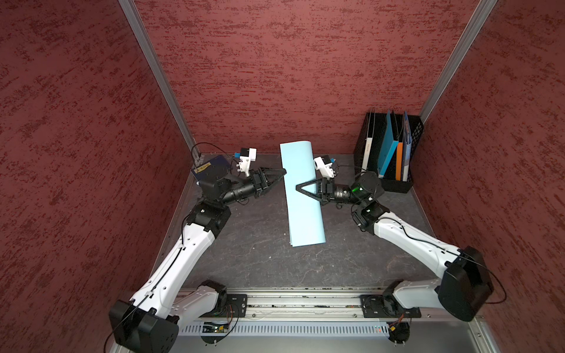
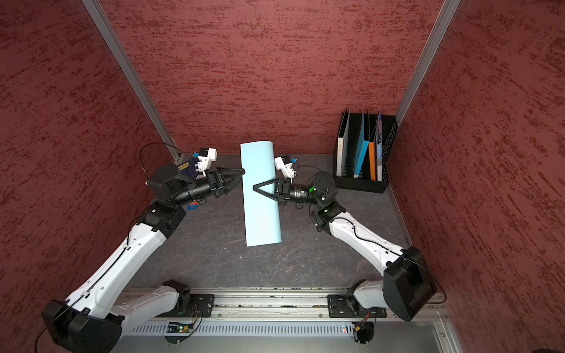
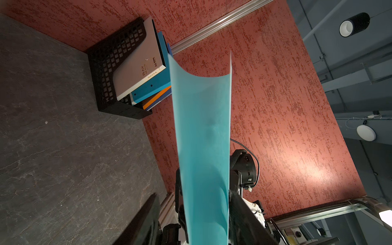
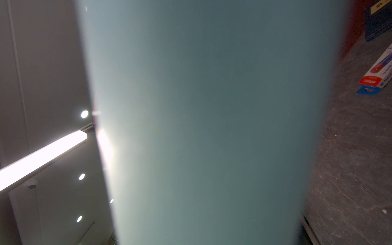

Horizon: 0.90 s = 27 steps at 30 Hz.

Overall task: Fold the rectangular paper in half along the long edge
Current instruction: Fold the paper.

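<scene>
The pale-blue rectangular paper [image 1: 304, 220] sits doubled lengthwise, apparently uncreased.

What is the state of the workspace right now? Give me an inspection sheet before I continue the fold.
Surface: dark grey marbled tabletop, pale specks.
Job's things: pale sky-blue paper sheet, doubled lengthwise into a narrow strip, lifted at mid-length, far end bowed open.
Clutter: black mesh file holder with books, back right; dark navy booklet with yellow label, back left; small red, white and blue box near the left arm.
Grippers: left gripper open at the strip's edge; right gripper part open at the strip.
Cables: black cable loops off the left wrist, clear of the paper.
Surroundings: red textured walls, aluminium corner posts.
</scene>
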Tool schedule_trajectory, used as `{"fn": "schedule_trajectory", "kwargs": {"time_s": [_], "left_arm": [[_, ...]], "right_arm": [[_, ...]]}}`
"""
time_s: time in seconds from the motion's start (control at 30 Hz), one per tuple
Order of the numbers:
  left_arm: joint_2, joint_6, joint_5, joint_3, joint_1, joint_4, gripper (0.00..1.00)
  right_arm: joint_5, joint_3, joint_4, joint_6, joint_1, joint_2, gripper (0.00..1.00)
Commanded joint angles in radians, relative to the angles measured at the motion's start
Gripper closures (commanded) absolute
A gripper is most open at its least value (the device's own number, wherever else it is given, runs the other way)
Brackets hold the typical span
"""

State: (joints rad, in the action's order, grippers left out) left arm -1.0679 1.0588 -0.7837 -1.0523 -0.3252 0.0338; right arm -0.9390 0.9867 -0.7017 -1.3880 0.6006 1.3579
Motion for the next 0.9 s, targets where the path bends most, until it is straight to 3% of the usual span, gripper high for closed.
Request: {"fn": "schedule_trajectory", "kwargs": {"time_s": [0.0,0.53,0.87], "left_arm": [[0.02,-0.012,-0.009,-0.035,-0.001,-0.011,0.44],[0.055,-0.008,-0.009,-0.001,-0.042,-0.009,0.46],[0.047,-0.024,-0.018,0.007,-0.048,-0.016,0.52]], "right_arm": [[-0.011,-0.006,-0.073,-0.025,0.007,0.006,0.58],[-0.008,0.004,-0.183,-0.107,0.007,0.028,0.61],[-0.007,0.01,-0.249,-0.157,0.007,0.046,0.5]]}}
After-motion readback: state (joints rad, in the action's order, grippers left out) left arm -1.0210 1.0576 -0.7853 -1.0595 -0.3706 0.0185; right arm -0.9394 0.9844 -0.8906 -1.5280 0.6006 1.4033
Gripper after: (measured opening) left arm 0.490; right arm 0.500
